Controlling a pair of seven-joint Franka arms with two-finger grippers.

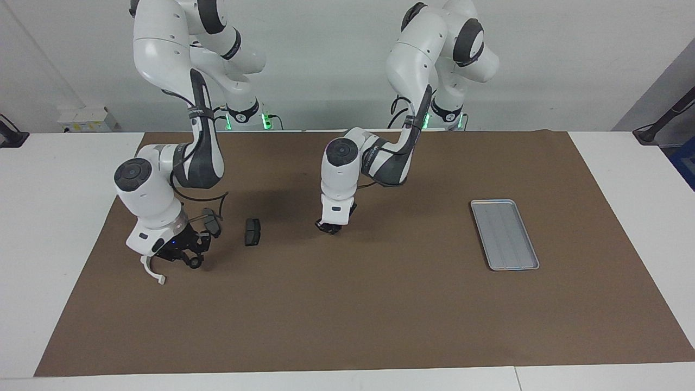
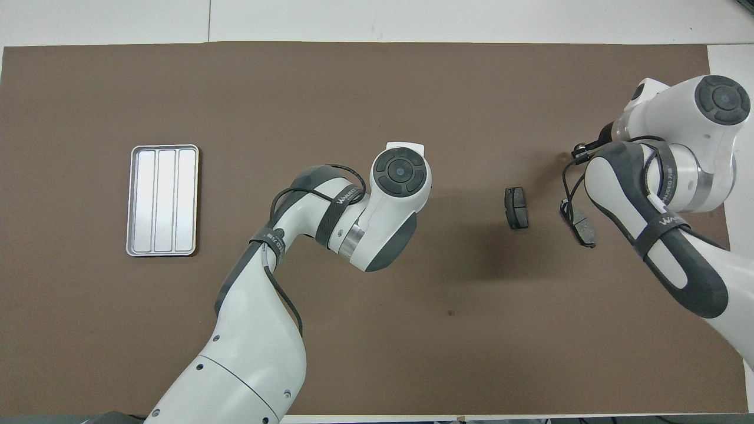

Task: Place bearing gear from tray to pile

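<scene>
My right gripper (image 1: 190, 256) is partly closed, low over the mat at the pile. The pile has a white curved bracket (image 1: 153, 273), partly hidden under the right hand, one dark brake pad (image 1: 212, 222) just nearer to the robots, and a second brake pad (image 1: 252, 232) toward the table's middle. The silver ridged tray (image 1: 505, 234) lies bare at the left arm's end. My left gripper (image 1: 329, 227) is shut on the bearing gear, low over the middle of the mat. In the overhead view my left hand is hidden under its wrist.
A brown mat (image 1: 347, 315) covers the white table (image 1: 54, 217). From overhead the tray (image 2: 163, 200) and both brake pads (image 2: 516, 207) (image 2: 582, 227) show. A wide bare stretch of mat separates the tray from the pile.
</scene>
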